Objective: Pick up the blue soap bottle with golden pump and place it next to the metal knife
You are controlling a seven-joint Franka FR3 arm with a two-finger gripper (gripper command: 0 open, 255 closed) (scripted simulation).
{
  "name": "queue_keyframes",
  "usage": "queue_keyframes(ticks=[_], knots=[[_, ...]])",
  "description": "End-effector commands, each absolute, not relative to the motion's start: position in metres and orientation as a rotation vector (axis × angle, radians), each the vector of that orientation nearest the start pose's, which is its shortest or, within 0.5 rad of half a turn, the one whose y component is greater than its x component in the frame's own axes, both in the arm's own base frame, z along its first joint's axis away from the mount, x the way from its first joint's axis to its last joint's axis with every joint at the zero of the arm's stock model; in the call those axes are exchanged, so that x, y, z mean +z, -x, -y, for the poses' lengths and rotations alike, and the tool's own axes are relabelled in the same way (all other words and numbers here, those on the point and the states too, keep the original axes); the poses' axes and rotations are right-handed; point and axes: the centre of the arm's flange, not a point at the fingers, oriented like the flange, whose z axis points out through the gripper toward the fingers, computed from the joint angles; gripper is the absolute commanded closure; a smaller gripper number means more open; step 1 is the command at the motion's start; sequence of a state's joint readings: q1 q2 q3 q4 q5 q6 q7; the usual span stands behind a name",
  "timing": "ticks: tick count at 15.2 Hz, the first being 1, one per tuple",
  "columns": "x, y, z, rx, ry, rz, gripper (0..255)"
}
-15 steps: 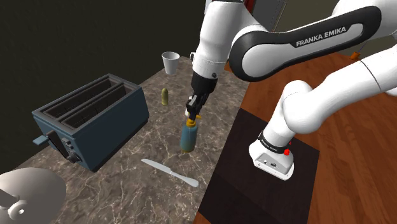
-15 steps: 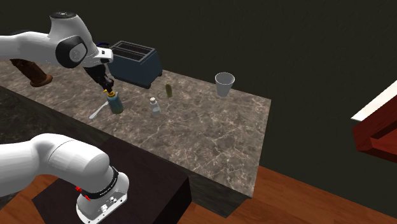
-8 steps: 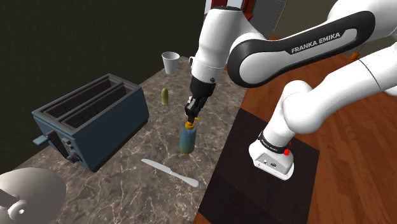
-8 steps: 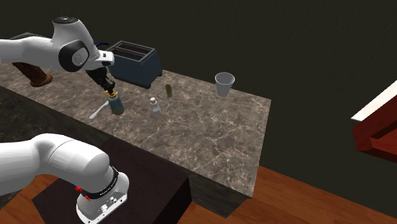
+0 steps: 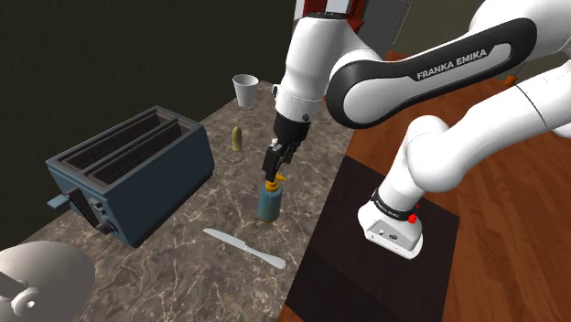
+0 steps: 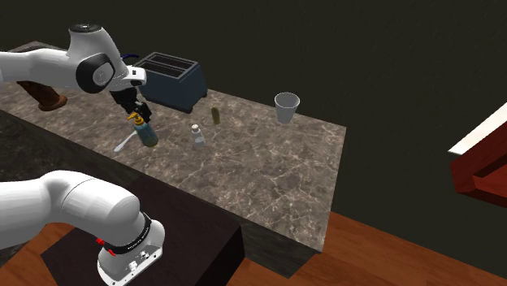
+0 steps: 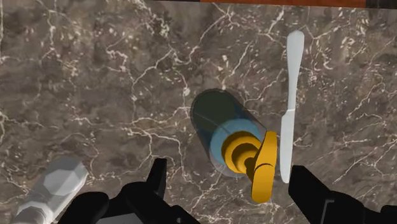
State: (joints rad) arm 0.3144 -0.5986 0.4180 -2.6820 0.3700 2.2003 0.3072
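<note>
Wrist view catches jaws apart over the bottle (image 7: 216, 124), knife (image 7: 292, 83) just beside it; shoulder view shows arm (image 5: 311, 73) pointing down, mid-frame.

Toaster (image 5: 128, 174), white cup (image 5: 244, 90), olive bottle (image 5: 237, 138) on counter (image 5: 183, 265)

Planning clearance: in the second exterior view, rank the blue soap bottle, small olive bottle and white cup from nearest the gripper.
1. Blue soap bottle with golden pump, just under the black gripper.
2. Small olive bottle, further right.
3. White cup, farthest right.
</note>
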Motion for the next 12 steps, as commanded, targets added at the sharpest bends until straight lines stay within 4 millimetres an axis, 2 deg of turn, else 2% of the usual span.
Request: queue_keyframes(ticks=[1,5,12], knots=[[0.411,-0.272,-0.252,-0.075,3.017,0.246,0],[0.460,-0.270,-0.246,-0.075,3.017,0.246,0],[0.460,-0.270,-0.246,-0.075,3.017,0.246,0]])
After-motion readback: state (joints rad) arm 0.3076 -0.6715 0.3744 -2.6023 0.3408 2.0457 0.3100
